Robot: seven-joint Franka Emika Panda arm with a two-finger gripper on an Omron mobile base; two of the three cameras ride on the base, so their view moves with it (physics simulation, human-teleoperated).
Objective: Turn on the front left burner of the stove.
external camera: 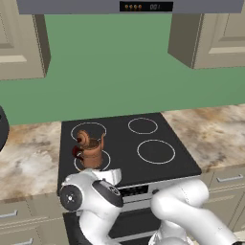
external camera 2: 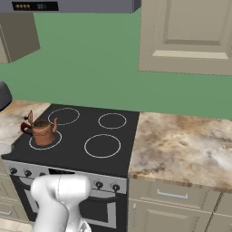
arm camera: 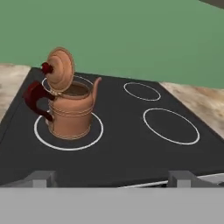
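Observation:
The stove (external camera: 143, 167) (external camera 2: 77, 158) (arm camera: 127, 148) is a black glass top with four white rings. The front left burner (external camera: 105, 158) (external camera 2: 55, 142) (arm camera: 96, 132) has a black disc, with no glow. On it stands a copper kettle (external camera: 90, 152) (external camera 2: 43, 131) (arm camera: 70, 113) with its lid tipped up. My gripper (arm camera: 113, 178) is open, its fingertips (arm camera: 41, 178) spread wide just in front of and above the stove's front edge, facing the kettle. The silver control panel (external camera 2: 106, 183) carries small black knobs (external camera 2: 115, 186) below the glass.
Marble counter lies on both sides of the stove (external camera: 28, 158) (external camera 2: 181, 145). A range hood (external camera: 134, 6) and wall cabinets (external camera 2: 186, 36) hang above. A dark rounded object (external camera 2: 3, 96) sits at the far left. Drawers (external camera 2: 172, 195) run under the counter.

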